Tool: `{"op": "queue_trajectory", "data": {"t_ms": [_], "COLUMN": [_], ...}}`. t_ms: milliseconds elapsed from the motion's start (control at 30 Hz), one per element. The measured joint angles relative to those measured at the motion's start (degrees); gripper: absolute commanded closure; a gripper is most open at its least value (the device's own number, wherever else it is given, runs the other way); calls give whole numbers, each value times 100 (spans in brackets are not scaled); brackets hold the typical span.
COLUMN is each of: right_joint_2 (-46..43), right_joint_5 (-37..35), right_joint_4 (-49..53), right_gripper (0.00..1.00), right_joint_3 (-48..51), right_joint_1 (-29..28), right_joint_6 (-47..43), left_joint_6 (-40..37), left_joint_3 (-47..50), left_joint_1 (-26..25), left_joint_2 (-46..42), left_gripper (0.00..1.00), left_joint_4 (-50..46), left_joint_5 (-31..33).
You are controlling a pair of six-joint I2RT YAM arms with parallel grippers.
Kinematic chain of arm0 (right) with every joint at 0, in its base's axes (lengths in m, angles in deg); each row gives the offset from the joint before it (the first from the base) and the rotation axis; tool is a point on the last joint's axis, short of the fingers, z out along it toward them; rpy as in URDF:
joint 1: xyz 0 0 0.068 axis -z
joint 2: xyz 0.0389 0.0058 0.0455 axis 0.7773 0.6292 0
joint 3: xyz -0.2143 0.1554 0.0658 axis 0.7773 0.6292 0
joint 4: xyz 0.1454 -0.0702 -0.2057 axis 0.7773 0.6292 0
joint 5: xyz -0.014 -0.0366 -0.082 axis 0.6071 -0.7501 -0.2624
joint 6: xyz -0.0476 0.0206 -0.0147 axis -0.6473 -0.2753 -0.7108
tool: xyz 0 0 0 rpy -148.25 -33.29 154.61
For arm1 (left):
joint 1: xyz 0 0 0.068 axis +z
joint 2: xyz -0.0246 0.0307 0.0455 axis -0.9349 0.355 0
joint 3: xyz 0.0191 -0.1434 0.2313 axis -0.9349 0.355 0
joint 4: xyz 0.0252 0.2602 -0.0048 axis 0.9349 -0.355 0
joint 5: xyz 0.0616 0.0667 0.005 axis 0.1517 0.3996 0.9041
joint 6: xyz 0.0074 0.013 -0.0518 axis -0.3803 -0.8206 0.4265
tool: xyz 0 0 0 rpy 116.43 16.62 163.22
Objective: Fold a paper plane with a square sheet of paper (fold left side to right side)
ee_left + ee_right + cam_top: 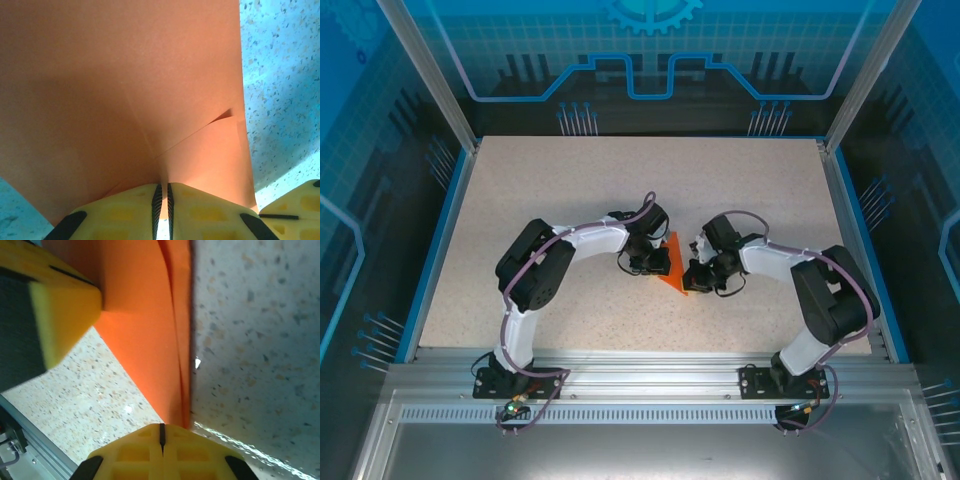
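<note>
Centre frame: thin bright orange creased paper sheet [673, 274] on speckled beige tabletop [520, 200], long axis up-down, between both arms. left gripper [657, 263] is part open at its left side; right gripper [693, 279] looks pinched on lower-right tip, equally near.

From above, the left gripper [655, 262] and right gripper [700, 272] cover most of the square sheet of paper [673, 280], its folds too small to read. At the left wrist the sheet runs off the top and left edges; at the right wrist, off the top
</note>
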Motion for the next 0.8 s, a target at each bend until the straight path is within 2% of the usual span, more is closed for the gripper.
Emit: {"op": "queue_trajectory", "data": {"t_ms": [300,467,800], "right_joint_2": [581,570,57], "right_joint_5": [-17,-37,-44], "right_joint_4": [-76,-85,-546], "right_gripper": [100,100,100], "right_joint_3": [-280,-245,448], "right_joint_1": [-48,-48,-46], "right_joint_6": [15,-37,-170], "left_joint_6": [2,9,11], "left_joint_3": [0,0,0], "left_joint_1": [0,0,-4], "left_joint_2": [0,0,0], "left_gripper": [82,82,82], "left_joint_4": [-2,-4,-2], "left_joint_5": [22,44,61]}}
